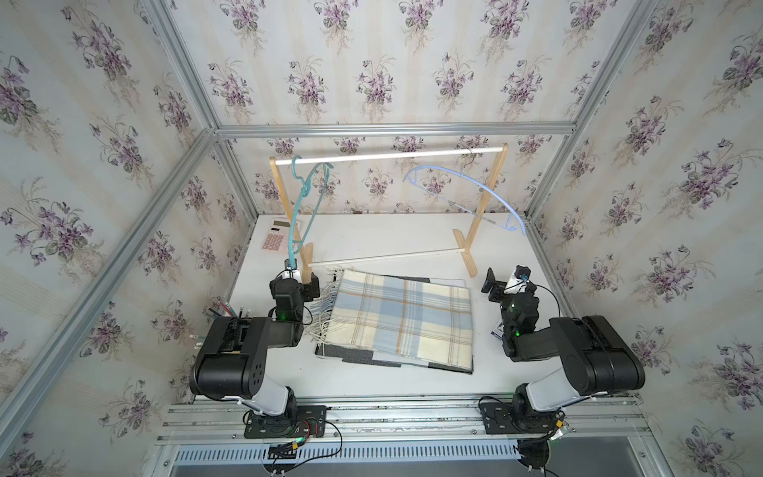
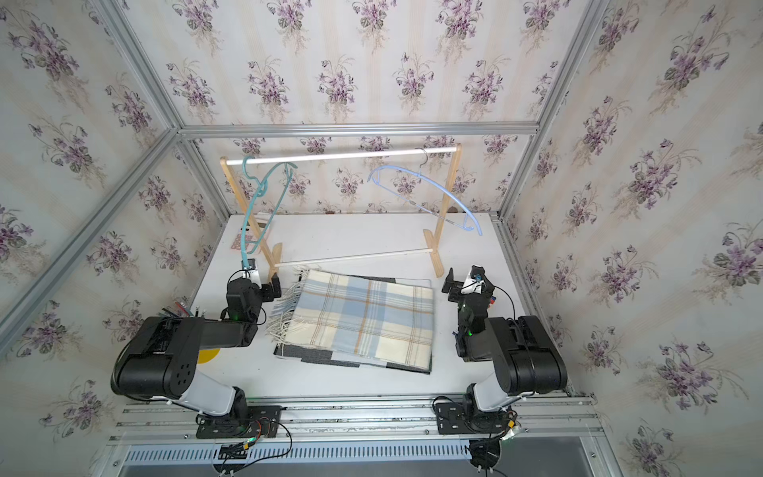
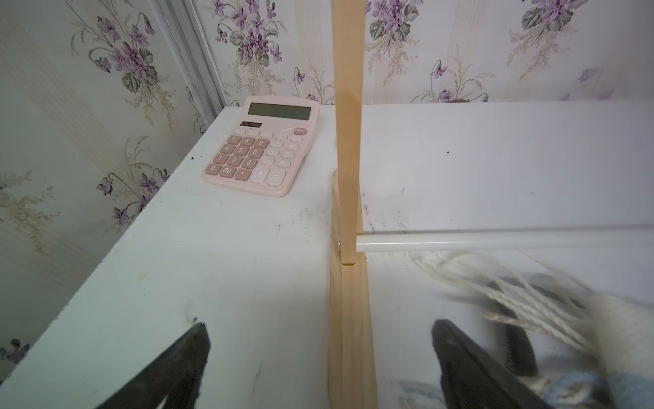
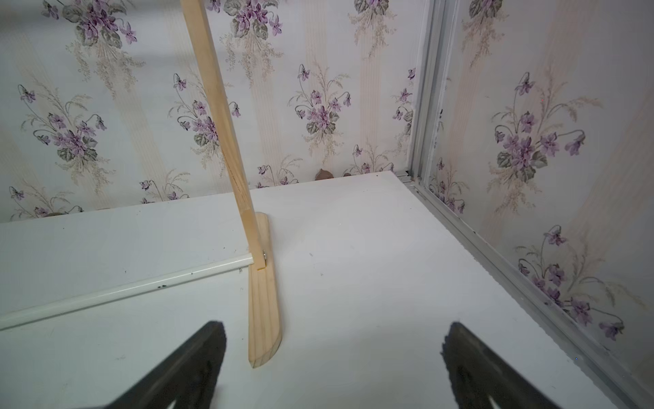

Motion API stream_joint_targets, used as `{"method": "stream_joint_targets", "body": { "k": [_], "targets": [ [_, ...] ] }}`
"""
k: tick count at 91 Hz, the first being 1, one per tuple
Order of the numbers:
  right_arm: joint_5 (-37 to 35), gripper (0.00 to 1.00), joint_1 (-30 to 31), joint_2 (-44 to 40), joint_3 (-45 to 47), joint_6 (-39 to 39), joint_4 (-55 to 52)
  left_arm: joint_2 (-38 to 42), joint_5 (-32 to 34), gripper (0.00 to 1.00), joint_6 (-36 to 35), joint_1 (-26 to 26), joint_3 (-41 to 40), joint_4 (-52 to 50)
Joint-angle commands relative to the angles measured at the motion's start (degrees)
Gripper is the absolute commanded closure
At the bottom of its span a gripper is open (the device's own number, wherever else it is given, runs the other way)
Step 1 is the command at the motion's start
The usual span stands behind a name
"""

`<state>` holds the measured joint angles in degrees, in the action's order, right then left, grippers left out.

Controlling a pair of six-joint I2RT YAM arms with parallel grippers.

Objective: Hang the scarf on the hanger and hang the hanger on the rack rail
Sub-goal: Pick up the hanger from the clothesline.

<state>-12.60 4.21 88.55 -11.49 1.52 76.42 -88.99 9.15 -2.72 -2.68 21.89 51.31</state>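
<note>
Scarf (image 3: pixel 608 318) by rack (image 3: pixel 348 124); calculator (image 3: pixel 260 147) nearby

Calculator (image 3: pixel 260 145) key legends
Pink, lying on the worktop (image 3: pixel 212 265), its keys read 0 to 9, 00, +, =, MU and ON/AC; the other key marks are too faint to read.

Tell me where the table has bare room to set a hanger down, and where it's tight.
Bare table lies behind the rack's lower bar, right of the calculator, up to the back wall; the strip between the scarf and the front rail, and right of the rack's right foot. Crowded: the left edge, around the teal hanger.
</note>
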Motion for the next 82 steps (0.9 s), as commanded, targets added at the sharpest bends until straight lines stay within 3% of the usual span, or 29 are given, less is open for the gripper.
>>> {"method": "stream_joint_targets", "body": {
  "k": [1, 50, 61, 69, 78, 82],
  "targets": [
    [0.2, 0.00, 0.0, -0.1, -0.1, 0.0, 0.3, 0.2, -0.4, 0.01, -0.1, 0.0, 0.0, 1.5],
    [0.3, 0.00, 0.1, 0.0, -0.3, 0.0, 0.1, 0.3, -0.3, 0.01, -0.2, 0.0, -0.2, 1.7],
    [-0.9, 0.00, 0.3, -2.6, 1.2, -0.1, 0.8, 5.3, 8.7, 0.01, -2.4, -3.8, -1.5, 1.7],
    [-3.8, 0.00, 1.3, -8.3, 0.9, -0.2, -4.9, 15.0, 16.8, 0.01, -2.4, -7.4, 1.4, -11.0],
    [-16.4, 0.00, 6.4, -18.0, -3.4, 3.3, -21.2, 25.8, 22.0, 0.01, 6.2, -8.0, 7.4, -36.5],
    [-16.5, 0.00, 7.2, -22.3, -5.8, 7.8, -30.6, 29.8, 24.7, 0.01, 11.8, -8.1, 9.8, -47.6]
  ]
}}
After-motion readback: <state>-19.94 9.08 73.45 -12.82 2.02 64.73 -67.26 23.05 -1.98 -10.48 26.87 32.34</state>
